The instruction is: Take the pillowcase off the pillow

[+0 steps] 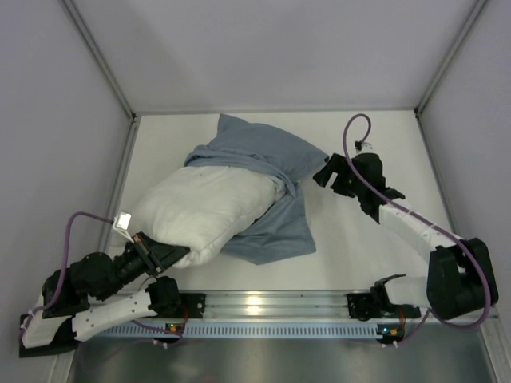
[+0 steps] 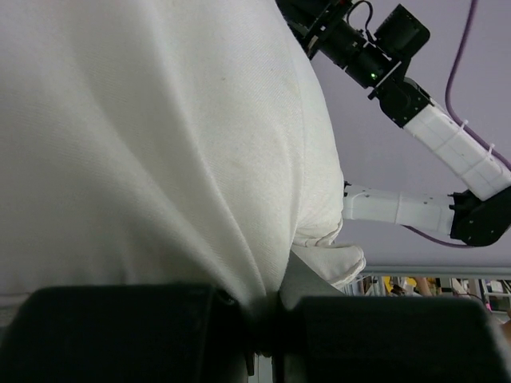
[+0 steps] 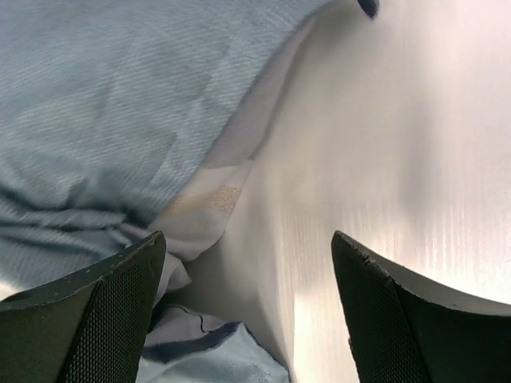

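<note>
1. One pillow (image 1: 204,211): white, plump, mostly bare, lying left-centre on the counter (image 1: 359,255).
2. One pillowcase (image 1: 267,155): blue-grey, bunched over the pillow's far-right end.
3. Two hands: the left hand (image 1: 177,254) is clamped on the pillow's near corner. The right hand (image 1: 331,177) is spread wide, holding nothing, just beside the pillowcase.

The top camera looks steeply down from behind the arm bases, taking in the whole table (image 1: 351,263); the left wrist camera sits close against the pillow (image 2: 160,144), facing across toward the right arm (image 2: 455,148); the right wrist camera looks down at close range on the pillowcase (image 3: 104,96) edge; the top view shares both.
</note>
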Robot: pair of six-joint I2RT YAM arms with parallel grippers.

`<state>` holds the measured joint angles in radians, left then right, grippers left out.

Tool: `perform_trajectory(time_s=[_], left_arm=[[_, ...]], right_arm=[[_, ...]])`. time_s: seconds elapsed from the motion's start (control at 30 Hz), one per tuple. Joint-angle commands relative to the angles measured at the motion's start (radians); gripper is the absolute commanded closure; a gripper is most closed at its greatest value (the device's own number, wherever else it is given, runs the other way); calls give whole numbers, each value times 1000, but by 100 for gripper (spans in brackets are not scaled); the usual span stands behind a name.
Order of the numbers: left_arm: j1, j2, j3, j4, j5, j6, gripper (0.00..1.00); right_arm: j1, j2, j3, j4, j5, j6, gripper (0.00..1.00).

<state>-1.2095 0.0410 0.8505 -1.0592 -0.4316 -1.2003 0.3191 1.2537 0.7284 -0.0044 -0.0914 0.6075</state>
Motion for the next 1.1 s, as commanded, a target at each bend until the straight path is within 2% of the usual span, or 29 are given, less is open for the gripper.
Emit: perform_trajectory(time_s=[0.0, 0.07, 0.2, 0.3, 0.53, 0.63, 0.93, 1.03, 1.07], left_arm=[[7, -16, -4, 70, -15, 13, 100], [7, -18, -11, 70, -3, 7, 100], [7, -16, -34, 70, 14, 4, 100], [8, -15, -54, 70, 27, -7, 100], [7, -18, -87, 70, 59, -19, 100], [8, -18, -97, 70, 71, -25, 100], [8, -18, -105, 67, 80, -30, 100], [8, -18, -108, 53, 76, -41, 100], [8, -18, -107, 48, 74, -42, 100]], right_arm=[[-57, 104, 66, 101, -211, 112, 20], [-63, 202, 144, 113, -246, 112, 20], [-86, 321, 209, 274, -304, 138, 21], [-109, 433, 284, 326, -330, 152, 21], [-190, 626, 324, 596, -415, 311, 24], [-212, 700, 344, 658, -407, 357, 24], [-218, 858, 537, 604, -390, 368, 26], [-218, 892, 606, 541, -389, 353, 34], [-218, 898, 620, 523, -402, 350, 51]])
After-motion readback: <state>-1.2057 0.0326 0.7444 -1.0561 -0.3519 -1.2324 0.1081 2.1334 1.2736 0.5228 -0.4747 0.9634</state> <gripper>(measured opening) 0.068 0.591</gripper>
